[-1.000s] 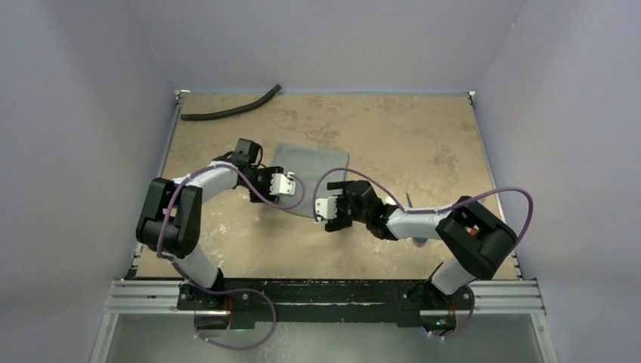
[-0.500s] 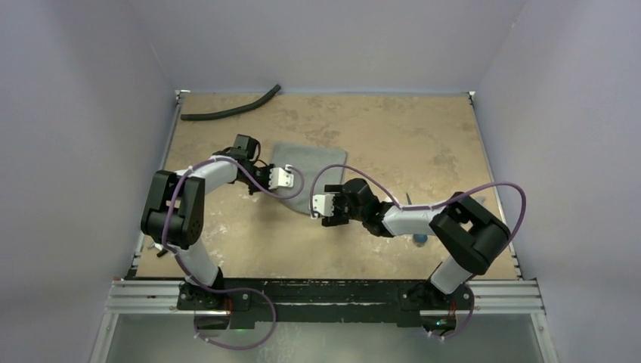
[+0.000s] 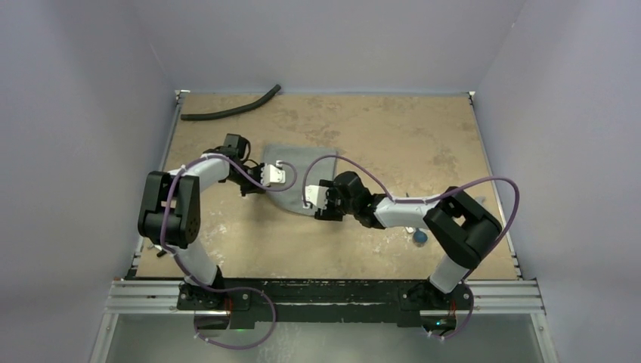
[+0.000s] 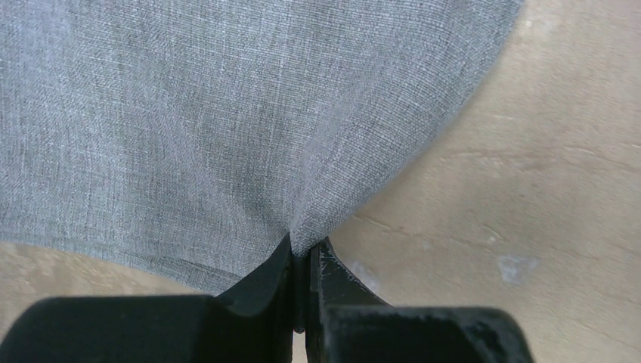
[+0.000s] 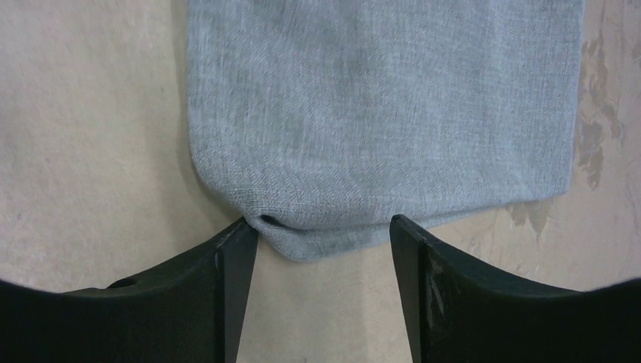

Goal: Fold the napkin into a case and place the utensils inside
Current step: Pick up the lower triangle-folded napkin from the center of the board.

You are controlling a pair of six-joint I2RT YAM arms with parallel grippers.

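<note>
Obs: napkin [image 3: 295,155] is lying flat at mid table [image 3: 423,136], grey. It is prob. already doubled, as layered cloth is showing at its near edge in R wrist view.

L gripper [image 4: 305,255]: jaws are being held fully together on the napkin's edge, and cloth is being puckered into a ridge running up from the pinch. A sec ago the jaws were partway apart, and the gripper has since been shifted slightly toward the far-left. L-side grip is judged secured.

R gripper [image 5: 323,238]: fingers [image 5: 236,261] are narrower than a sec ago, but a clear gap is showing. The napkin's rounded near edge is being straddled. One finger is just touching cloth and the other is apart from it, so nothing is clamped yet. Over the last sec it has been brought leftward onto the napkin.

utensils [image 3: 419,237]: the blue round end, a white piece beside it and a thin tip past the arm are being seen, on the table by the R arm's elbow, well apart from the napkin. Spoon cannot be made out, prob. hidden by the arm.

Judgement: a two-point hold is being set up for the next fold. R pinch is needed before any lift. Case is not formed and utensils are not yet placed. Risk: only the top layer being caught by R.
</note>
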